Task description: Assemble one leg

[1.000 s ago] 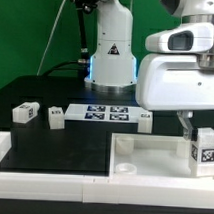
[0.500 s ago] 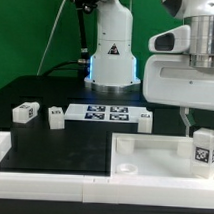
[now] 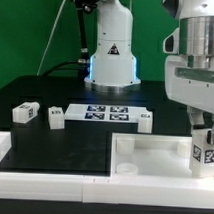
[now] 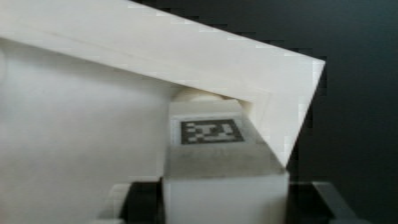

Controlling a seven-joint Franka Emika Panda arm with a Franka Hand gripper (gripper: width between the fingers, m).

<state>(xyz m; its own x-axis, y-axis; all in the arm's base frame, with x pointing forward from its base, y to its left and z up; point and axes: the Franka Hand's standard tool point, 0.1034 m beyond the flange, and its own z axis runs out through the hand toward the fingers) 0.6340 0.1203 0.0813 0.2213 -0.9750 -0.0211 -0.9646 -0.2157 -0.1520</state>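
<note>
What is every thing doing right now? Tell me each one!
gripper: down at the exterior view's right, closed on a leg.
held leg: upright in the gripper, tag facing the camera, by the tabletop's corner.
tabletop: lying flat, a corner hole visible near the front.
loose legs: lying on the black table, untouched.
marker board: flat on the table.

No real words, brands or numbers readable anywhere. Only signs are black-and-white square tags: one on the leg (image 3: 204, 154) at the exterior view's right, also seen close up in the wrist view (image 4: 214, 132), two rows on the marker board (image 3: 105, 114), and one each on the small blocks (image 3: 24, 112) (image 3: 56, 116). The robot base (image 3: 110, 50) has a dark triangle sign, too small to read.
</note>
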